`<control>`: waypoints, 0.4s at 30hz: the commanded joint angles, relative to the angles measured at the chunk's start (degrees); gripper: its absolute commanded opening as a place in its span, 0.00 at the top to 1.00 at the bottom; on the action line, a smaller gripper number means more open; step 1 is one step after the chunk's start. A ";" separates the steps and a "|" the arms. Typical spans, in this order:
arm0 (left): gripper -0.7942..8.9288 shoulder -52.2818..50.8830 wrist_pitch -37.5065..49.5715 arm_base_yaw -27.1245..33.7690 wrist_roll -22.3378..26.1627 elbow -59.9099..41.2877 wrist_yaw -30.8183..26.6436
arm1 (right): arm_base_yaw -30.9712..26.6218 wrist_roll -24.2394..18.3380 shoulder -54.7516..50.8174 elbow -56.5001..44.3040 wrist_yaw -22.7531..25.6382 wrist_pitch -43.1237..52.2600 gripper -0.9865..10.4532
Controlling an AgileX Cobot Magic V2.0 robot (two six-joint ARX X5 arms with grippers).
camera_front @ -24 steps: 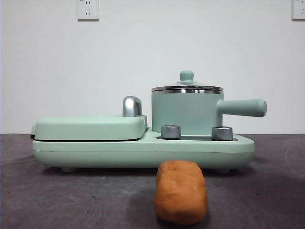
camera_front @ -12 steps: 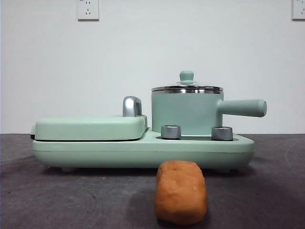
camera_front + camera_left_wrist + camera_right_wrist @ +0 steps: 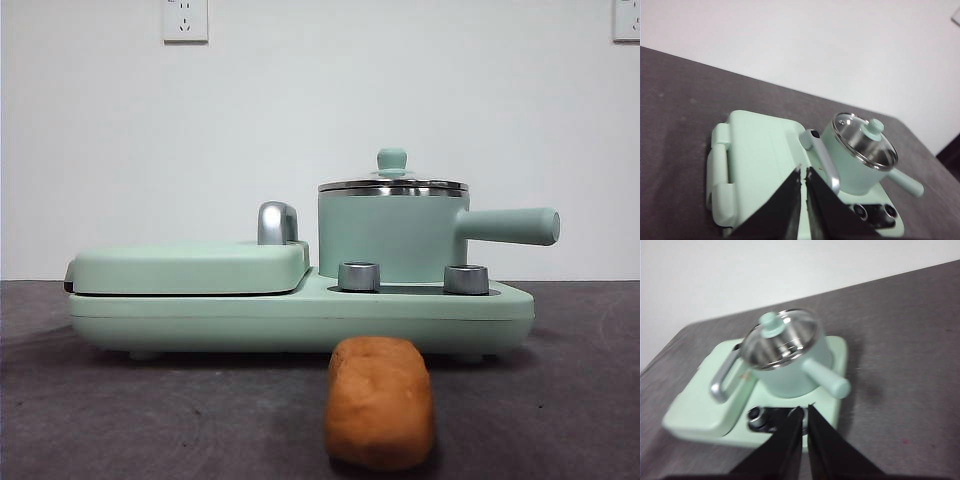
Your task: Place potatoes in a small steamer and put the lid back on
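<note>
An oblong orange-brown potato (image 3: 380, 402) lies on the dark table in front of the appliance. The small mint-green steamer (image 3: 392, 237) stands on the right half of the base, its stubby handle (image 3: 510, 226) pointing right. The lid (image 3: 392, 183) with its green knob sits on the steamer; it also shows as lid (image 3: 865, 141) and lid (image 3: 781, 337). My left gripper (image 3: 803, 172) hangs shut in the air short of the appliance. My right gripper (image 3: 804, 410) is shut too, in the air short of the appliance (image 3: 795, 370). Neither gripper appears in the front view.
The mint-green base (image 3: 300, 315) carries a flat hinged grill cover (image 3: 190, 266) with a chrome handle (image 3: 277, 222) on its left half. Two steel knobs (image 3: 359, 276) sit in front of the steamer. Wall sockets (image 3: 185, 19) hang on the white wall behind.
</note>
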 commanded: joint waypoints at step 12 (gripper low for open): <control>0.88 14.88 -8.00 -4.15 10.71 14.95 15.61 | 0.07 -11.98 10.80 10.32 -18.67 -2.84 0.90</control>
